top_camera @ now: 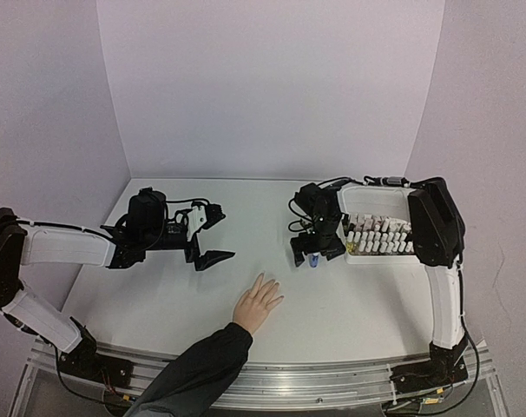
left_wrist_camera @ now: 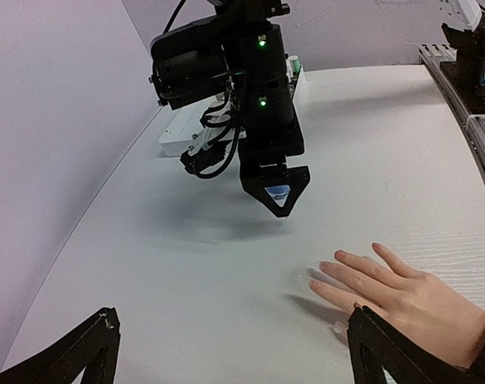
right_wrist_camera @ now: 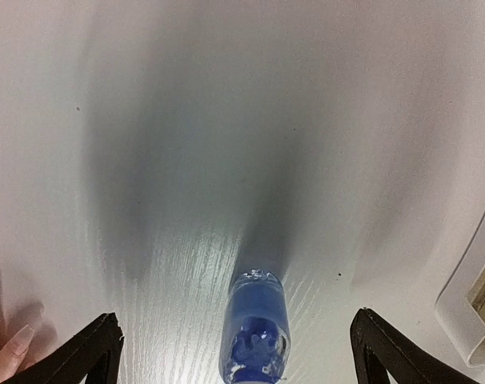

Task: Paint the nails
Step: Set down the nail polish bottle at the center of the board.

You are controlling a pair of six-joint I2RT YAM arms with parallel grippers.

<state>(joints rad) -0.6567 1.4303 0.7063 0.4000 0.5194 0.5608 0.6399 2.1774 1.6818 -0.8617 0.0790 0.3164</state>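
Note:
A light-skinned hand (top_camera: 258, 303) with a dark sleeve lies flat on the white table, fingers spread. Its nails (left_wrist_camera: 326, 266) look bare and pinkish; one fingertip shows at the lower left of the right wrist view (right_wrist_camera: 17, 342). My right gripper (top_camera: 315, 250) is open, pointing down over a small blue polish bottle (right_wrist_camera: 257, 332) that stands between its jaws without touching them. The bottle also shows in the top view (top_camera: 314, 260). My left gripper (top_camera: 214, 235) is open and empty, left of the hand, facing the hand and the right gripper (left_wrist_camera: 278, 192).
A white tray (top_camera: 378, 255) with several small bottles stands at the right, beside the right arm; its corner shows in the right wrist view (right_wrist_camera: 466, 312). Purple walls close in the table on the left, back and right.

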